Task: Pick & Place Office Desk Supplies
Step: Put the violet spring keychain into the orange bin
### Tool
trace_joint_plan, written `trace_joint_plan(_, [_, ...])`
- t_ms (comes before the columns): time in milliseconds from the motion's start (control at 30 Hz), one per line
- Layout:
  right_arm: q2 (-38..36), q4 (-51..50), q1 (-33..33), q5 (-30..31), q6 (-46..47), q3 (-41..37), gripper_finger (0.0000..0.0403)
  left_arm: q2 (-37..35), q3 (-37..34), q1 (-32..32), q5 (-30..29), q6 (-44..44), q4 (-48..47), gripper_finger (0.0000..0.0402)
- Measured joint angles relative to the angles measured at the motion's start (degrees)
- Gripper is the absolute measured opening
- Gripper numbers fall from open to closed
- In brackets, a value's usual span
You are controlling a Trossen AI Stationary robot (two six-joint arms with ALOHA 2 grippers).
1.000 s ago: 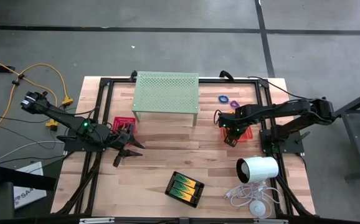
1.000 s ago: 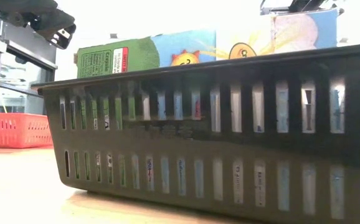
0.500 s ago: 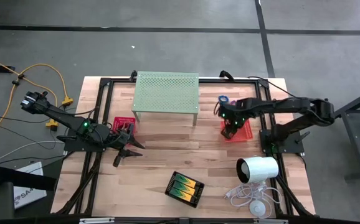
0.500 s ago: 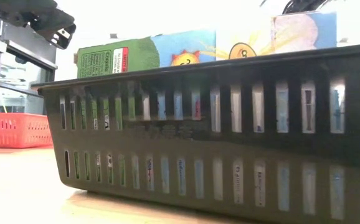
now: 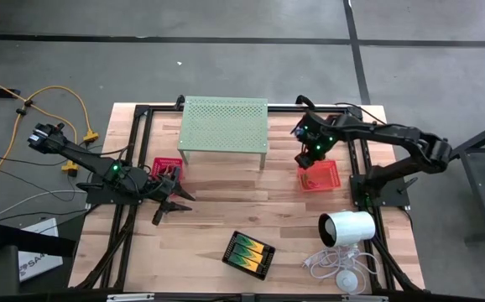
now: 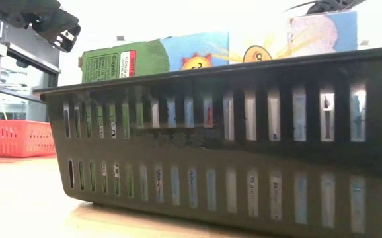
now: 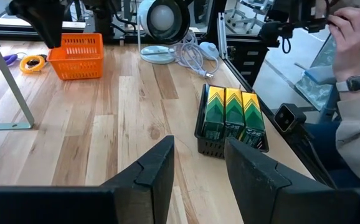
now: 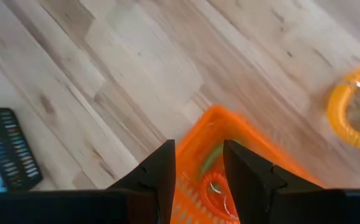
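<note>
Jaws, right gripper [image 5: 308,153]: parted, nothing visibly between them, hanging over the far rim of the orange mesh tray [image 5: 319,174]; a green loop lies inside it.
Jaws, left gripper [image 5: 169,199]: parted, empty, beside the pink-red tray [image 5: 163,165].
Black tray [image 5: 248,254]: near bench [image 5: 217,210] front edge.

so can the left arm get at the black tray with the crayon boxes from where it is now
Probably yes: the left gripper stands open and points at the black tray, with only bare table between them.
</note>
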Motion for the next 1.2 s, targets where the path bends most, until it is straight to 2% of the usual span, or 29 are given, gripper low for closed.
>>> trace_joint_plan(267, [0.0,0.9,-4.6,1.4,-1.8,0.0,0.0121,0.0,0.0,0.0,0.0,0.0,0.0,0.0136])
trace_joint_plan(333, [0.0,0.9,-5.7,4.4,-1.7,0.0,0.0121,0.0,0.0,0.0,0.0,0.0,0.0,0.0136])
trace_joint_plan(567, [0.0,1.0,-7.4,21.2,-3.2,0.0,0.0121,0.0,0.0,0.0,-0.1,0.0,0.0,0.0136])
trace_joint_plan(667, [0.0,1.3,-7.4,24.6,-6.4,0.0,0.0121,0.0,0.0,0.0,-0.1,0.0,0.0,0.0136])
trace_joint_plan(1033, [0.0,2.8,-7.3,26.9,-10.9,0.0,0.0121,0.0,0.0,0.0,-0.3,0.0,0.0,0.0136])
trace_joint_plan(1200, [3.2,2.4,-7.4,26.9,-10.5,0.0,0.0121,0.0,0.0,0.0,-0.3,0.0,0.0,0.0136])
